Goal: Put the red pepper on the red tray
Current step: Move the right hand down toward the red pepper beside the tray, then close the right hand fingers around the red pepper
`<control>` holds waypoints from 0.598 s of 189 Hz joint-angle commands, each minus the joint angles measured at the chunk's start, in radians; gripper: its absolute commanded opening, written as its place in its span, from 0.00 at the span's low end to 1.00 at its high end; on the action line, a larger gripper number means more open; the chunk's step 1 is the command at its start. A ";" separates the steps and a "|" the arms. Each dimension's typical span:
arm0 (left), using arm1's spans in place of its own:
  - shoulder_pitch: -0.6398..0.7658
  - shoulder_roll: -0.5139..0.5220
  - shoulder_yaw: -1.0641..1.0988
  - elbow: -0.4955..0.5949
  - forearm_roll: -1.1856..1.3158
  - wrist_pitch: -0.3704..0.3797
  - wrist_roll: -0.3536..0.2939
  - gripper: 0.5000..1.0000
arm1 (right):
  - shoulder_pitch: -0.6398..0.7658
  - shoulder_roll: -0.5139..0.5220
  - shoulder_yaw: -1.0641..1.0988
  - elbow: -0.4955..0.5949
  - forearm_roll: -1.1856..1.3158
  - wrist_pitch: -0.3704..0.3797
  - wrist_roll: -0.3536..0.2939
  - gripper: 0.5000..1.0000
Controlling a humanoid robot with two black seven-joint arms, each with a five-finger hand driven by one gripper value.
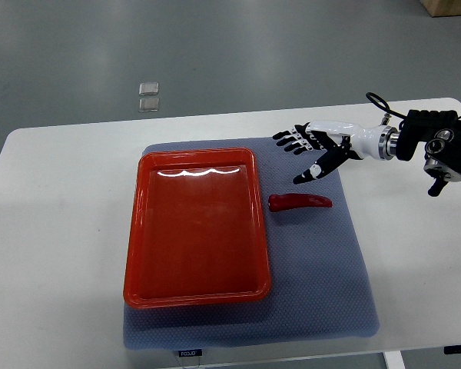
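Currently, top view only:

right hand (313, 147): enters from the right edge, upper right of the frame. Hovers over the top right part of the mat, above and a bit right of the pepper in the picture. Not touching it.
fingers (289, 139): spread and extended toward the left, holding nothing. Thumb (307, 175) points down-left toward the pepper; clear gap between them.
red pepper (300, 202): lies flat on the mat, right of centre frame, long axis roughly horizontal, blunt end left, tapered end right. Just beside the tray's right rim, apart from it, not inside.
red tray (136, 254): rectangular, long side running up-down in the frame, centre-left. Sits on the mat; its left rim is at the mat's left edge. Glare along the inner top edge.
mat (323, 277): blue-grey, textured, lies under tray and pepper, middle of the tabletop.
tabletop (54, 231): white, rounded corners, fills most of the frame.
floor (215, 54): grey, upper part of the frame; two small square pale objects (148, 96) lie on it at upper left of centre, one above the other.
left arm: not in the picture.
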 commanded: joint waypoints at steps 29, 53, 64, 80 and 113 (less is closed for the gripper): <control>0.005 0.000 0.000 0.001 0.000 -0.002 0.000 1.00 | -0.049 -0.003 -0.021 0.053 -0.164 -0.106 0.007 0.81; 0.005 0.000 0.000 0.001 0.000 -0.002 0.000 1.00 | -0.071 0.000 -0.021 0.055 -0.172 -0.118 0.007 0.81; 0.007 0.000 0.000 0.001 0.000 -0.002 0.000 1.00 | -0.077 0.000 -0.021 0.053 -0.173 -0.120 0.006 0.81; 0.007 0.000 0.000 0.001 0.000 -0.002 0.000 1.00 | -0.081 0.003 -0.020 0.053 -0.175 -0.134 0.006 0.81; 0.007 0.000 0.000 0.001 0.000 -0.002 0.000 1.00 | -0.094 0.008 -0.020 0.053 -0.175 -0.141 0.006 0.81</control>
